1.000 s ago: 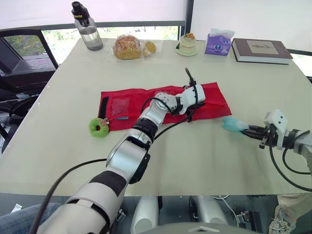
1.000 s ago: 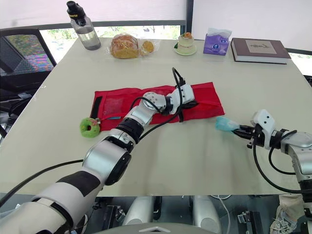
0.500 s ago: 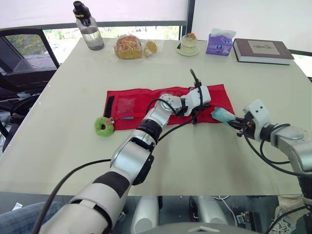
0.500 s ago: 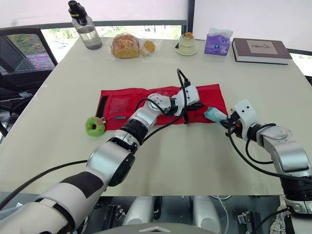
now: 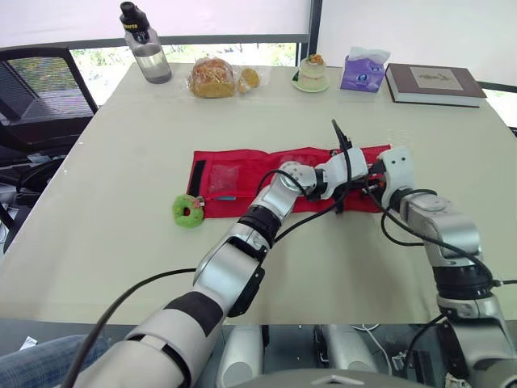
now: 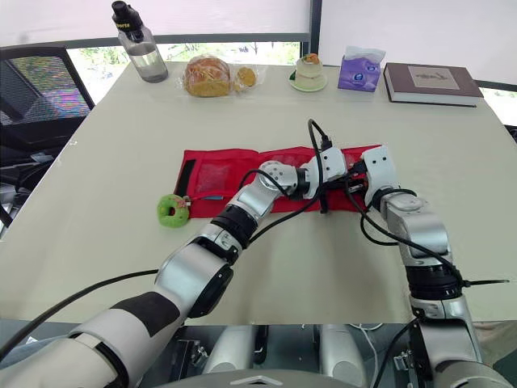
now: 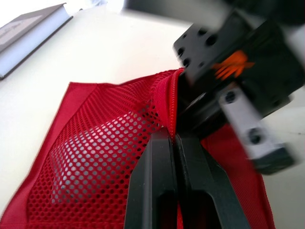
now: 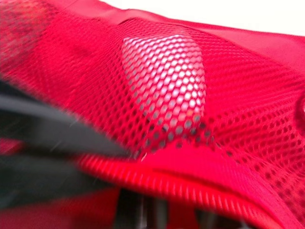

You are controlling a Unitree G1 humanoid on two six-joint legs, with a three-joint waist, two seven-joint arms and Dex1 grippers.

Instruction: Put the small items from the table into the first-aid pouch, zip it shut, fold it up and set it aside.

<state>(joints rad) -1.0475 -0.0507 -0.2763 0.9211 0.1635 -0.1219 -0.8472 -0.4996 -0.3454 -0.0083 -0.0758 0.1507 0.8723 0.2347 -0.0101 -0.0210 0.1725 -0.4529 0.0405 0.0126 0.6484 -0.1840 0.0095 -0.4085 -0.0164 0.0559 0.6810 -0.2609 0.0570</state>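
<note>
The red first-aid pouch (image 5: pixel 242 174) lies unfolded flat on the table. My left gripper (image 5: pixel 358 175) sits at its right end, shut on the zip edge (image 7: pixel 170 102) of the mesh pocket and holding it up. My right gripper (image 5: pixel 373 170) is pressed against that same opening from the right, close to the left one; its body (image 7: pixel 228 71) looms in the left wrist view. A pale item (image 8: pixel 164 81) lies under the red mesh. A green ring-shaped item (image 5: pixel 188 211) rests on the table by the pouch's left end.
Along the table's far edge stand a water bottle (image 5: pixel 145 42), bagged bread (image 5: pixel 214 78), a small cake on a plate (image 5: pixel 312 73), a tissue pack (image 5: pixel 360 71) and a book (image 5: pixel 433 82). A black chair (image 5: pixel 32 89) stands to the left.
My right gripper carried a teal item from the table's right side leftward to the pouch's opening; the item is now out of sight. The left gripper kept its hold. The pouch shifted.
</note>
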